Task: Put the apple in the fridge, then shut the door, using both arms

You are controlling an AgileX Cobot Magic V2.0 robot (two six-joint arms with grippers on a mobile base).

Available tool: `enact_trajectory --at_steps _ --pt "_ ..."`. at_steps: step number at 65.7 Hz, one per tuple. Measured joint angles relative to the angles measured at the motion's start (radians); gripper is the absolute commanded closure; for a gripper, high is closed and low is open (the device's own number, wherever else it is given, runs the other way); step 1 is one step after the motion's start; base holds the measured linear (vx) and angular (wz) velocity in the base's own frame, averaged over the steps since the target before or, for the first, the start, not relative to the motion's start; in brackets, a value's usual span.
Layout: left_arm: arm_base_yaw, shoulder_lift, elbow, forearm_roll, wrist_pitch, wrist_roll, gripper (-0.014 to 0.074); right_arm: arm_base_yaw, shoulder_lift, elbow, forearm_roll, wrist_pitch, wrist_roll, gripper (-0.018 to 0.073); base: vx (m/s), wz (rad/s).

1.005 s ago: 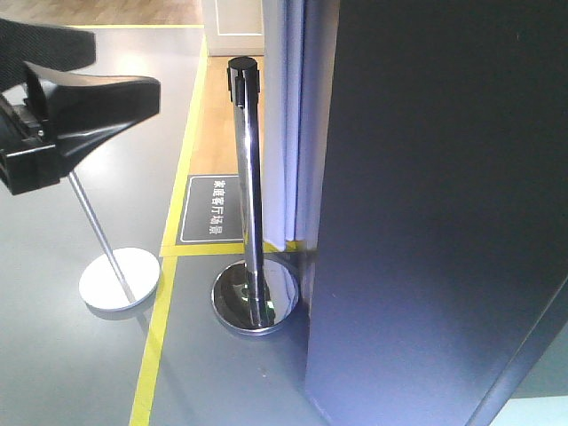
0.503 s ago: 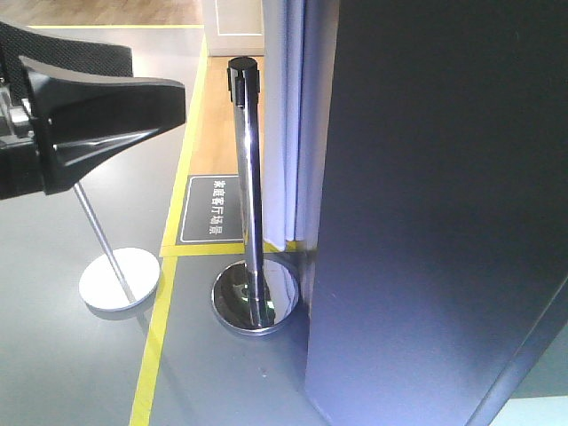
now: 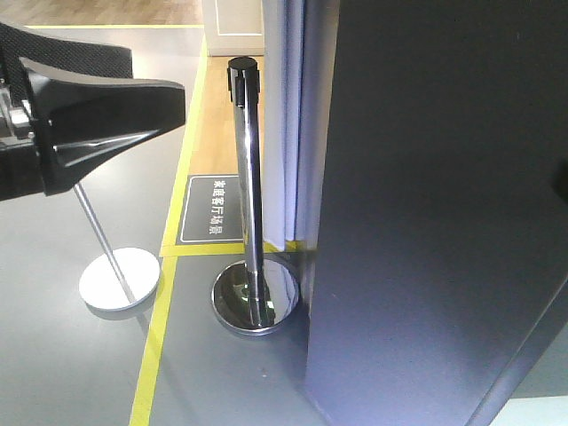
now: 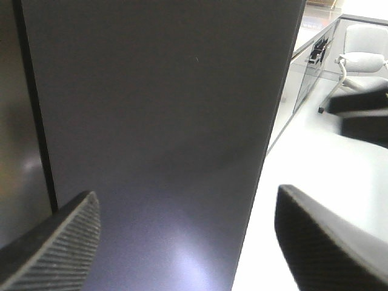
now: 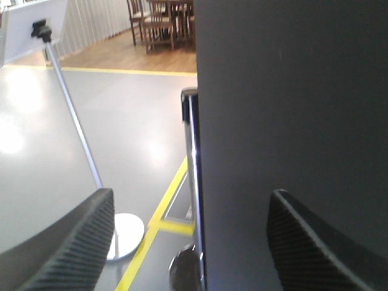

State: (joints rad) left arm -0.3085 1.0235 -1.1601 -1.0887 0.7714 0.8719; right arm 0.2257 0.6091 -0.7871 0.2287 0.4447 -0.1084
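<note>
Grey door (image 3: pixel 444 204): fills 3 o'clock side of front view, flat outside facing camera.
Left gripper (image 4: pixel 188 236): fingers spread, nothing held, facing door.
Right gripper (image 5: pixel 191 242): spread, nothing held.
Apple: unseen.
Chrome post (image 3: pixel 248 195): 9 o'clock of door.

black floor sign (image 3: pixel 213 209), white Chinese characters 家庭客厅场景

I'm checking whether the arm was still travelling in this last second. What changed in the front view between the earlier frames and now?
The black gripper at the left edge slid rightward early in the second, then stopped; its last two positions match. Nothing was grasped or released. The dark grey door, the chrome stanchion post, the white round-based stand and the yellow floor tape stayed put.
</note>
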Motion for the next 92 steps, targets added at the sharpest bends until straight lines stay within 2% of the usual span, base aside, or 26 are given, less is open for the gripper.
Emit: enact_trajectory --at_steps 14,28,38,43,52,66,79,92 --pt "0.000 0.000 0.000 0.000 0.000 0.000 0.0031 0.000 0.210 -0.016 0.011 -0.211 -0.022 0.0054 0.00 0.00" --pt "0.000 0.000 0.000 0.000 0.000 0.000 0.0031 0.000 0.390 -0.129 0.011 -0.241 -0.023 0.0054 0.00 0.00" --pt "0.000 0.000 0.000 0.000 0.000 0.000 0.0031 -0.006 0.439 -0.208 -0.014 -0.243 -0.023 0.0054 0.00 0.00" --pt "0.000 0.000 0.000 0.000 0.000 0.000 0.0031 -0.039 0.446 -0.238 -0.027 -0.230 -0.011 0.0054 0.00 0.00" --pt "0.000 0.000 0.000 0.001 0.001 0.000 0.0031 -0.149 0.446 -0.270 -0.021 -0.187 0.026 0.0054 0.00 0.00" --pt "0.000 0.000 0.000 0.002 0.001 0.000 0.0031 -0.271 0.447 -0.277 -0.033 -0.166 0.031 0.0054 0.00 0.00" --pt "0.000 0.000 0.000 0.002 0.001 0.000 0.0031 -0.286 0.487 -0.283 -0.036 -0.216 0.031 0.0054 0.00 0.00" --pt "0.000 0.000 0.000 0.001 0.001 0.000 0.0031 -0.286 0.628 -0.352 -0.035 -0.237 0.031 0.0054 0.00 0.00"
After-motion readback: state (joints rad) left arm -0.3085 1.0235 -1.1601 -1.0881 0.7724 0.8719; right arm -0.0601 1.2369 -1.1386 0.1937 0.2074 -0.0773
